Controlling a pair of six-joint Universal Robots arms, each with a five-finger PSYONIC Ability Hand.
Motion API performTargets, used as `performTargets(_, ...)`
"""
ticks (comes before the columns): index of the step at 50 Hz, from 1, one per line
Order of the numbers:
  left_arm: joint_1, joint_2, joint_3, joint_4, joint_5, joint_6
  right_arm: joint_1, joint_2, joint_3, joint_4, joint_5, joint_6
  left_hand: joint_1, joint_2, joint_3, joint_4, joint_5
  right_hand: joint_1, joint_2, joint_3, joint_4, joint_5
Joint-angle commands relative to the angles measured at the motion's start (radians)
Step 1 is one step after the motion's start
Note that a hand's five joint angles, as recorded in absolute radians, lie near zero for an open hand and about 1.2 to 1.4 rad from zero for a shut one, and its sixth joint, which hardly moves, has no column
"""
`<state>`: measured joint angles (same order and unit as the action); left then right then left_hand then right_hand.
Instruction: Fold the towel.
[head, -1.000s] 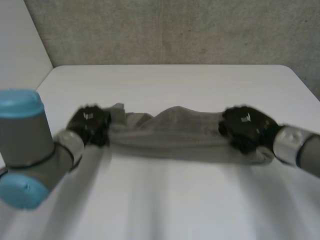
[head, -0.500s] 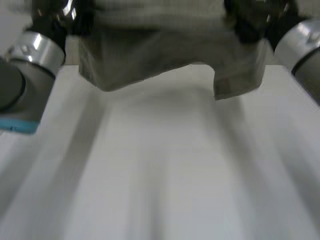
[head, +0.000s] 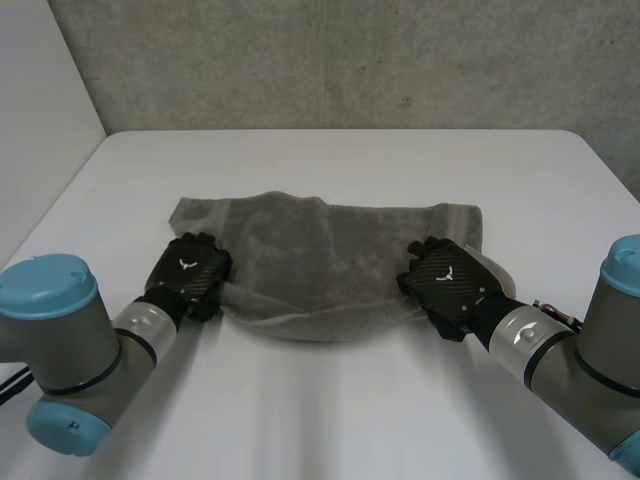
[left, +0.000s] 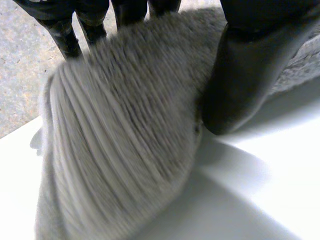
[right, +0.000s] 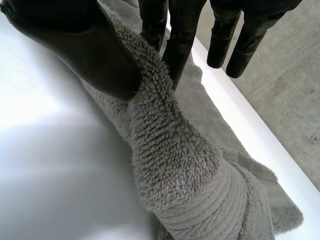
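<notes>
While left hand (head: 190, 275) and right hand (head: 445, 285) pinch its near edge, grey towel (head: 320, 250), rumpled

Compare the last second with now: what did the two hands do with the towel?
Both hands lifted the towel off the table, high toward the camera, then laid it back down. It now lies wider and flatter than the bunched strip of a second ago. The left hand and right hand kept their fingers pinched on its near edge, one at each end. Nothing was let go.
</notes>
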<state>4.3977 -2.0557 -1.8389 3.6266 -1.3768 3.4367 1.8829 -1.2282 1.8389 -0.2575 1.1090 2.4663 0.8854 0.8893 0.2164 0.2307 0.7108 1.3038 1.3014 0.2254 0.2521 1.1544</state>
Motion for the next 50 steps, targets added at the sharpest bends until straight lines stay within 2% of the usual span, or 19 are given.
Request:
performTargets(1,0.011,0.002,0.015,0.009,-0.001,0.001,-0.002,-0.001,-0.006,0.004,0.015,0.054,-0.105,-0.109,-0.042,-0.056,-0.105,0.092,0.095,-0.051,-0.078,0.067)
performTargets(5,0.017,0.002,0.01,0.01,-0.002,0.001,-0.004,-0.002,-0.01,0.004,0.017,0.105,-0.378,-0.382,-0.042,-0.056,-0.378,0.092,0.095,-0.051,-0.078,0.067)
performTargets(11,0.02,0.009,0.003,0.012,-0.002,0.003,-0.005,-0.002,-0.029,0.003,0.02,0.19,-0.422,-0.426,-0.042,-0.056,-0.422,0.092,0.095,-0.051,-0.078,0.067)
performTargets(13,0.025,0.026,-0.003,0.011,-0.013,0.001,-0.005,-0.002,-0.03,0.003,0.022,0.198,-0.51,-0.514,-0.042,-0.056,-0.51,0.092,0.095,-0.051,-0.078,0.067)
performTargets(21,0.037,0.086,-0.007,0.017,-0.053,0.001,-0.002,-0.002,-0.023,0.006,0.019,0.201,-0.578,-0.582,-0.042,-0.056,-0.578,0.092,0.095,-0.051,-0.078,0.067)
performTargets(36,0.094,0.074,0.109,0.014,-0.051,-0.011,-0.002,-0.004,-0.02,0.006,0.022,0.203,-0.587,-0.591,-0.042,-0.056,-0.587,0.092,0.095,-0.051,-0.078,0.067)
performTargets(50,0.1,-0.132,0.283,0.009,-0.047,-0.005,0.013,-0.002,-0.02,0.007,0.022,0.203,-0.578,-0.582,-0.042,-0.056,-0.578,0.092,0.095,-0.051,-0.078,0.067)
